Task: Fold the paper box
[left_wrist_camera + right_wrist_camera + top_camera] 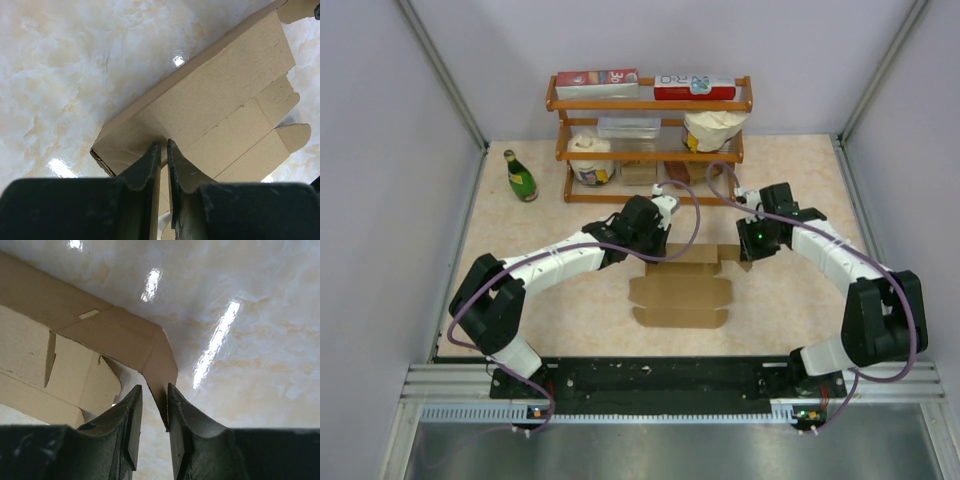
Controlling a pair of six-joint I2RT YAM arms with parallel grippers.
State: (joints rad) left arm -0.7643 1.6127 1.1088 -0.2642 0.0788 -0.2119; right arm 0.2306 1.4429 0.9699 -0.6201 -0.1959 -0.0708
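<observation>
Left hand [164,144] clamped on the paper box [225,100] rear panel, likely steadying it; right hand [154,387], narrowly apart, straddles a corner flap.

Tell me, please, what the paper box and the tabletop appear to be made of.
Paper box: matte brown cardboard, likely corrugated, layered edge showing at its corner. Tabletop: glossy cream marble-look surface with lamp glare; stone or laminate, unclear.

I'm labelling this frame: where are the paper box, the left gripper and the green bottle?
paper box [680,297]: top view, middle of its flat panel.
left gripper [164,144]: left wrist view, midway between its fingertips.
green bottle [522,181]: top view, on its body.
</observation>
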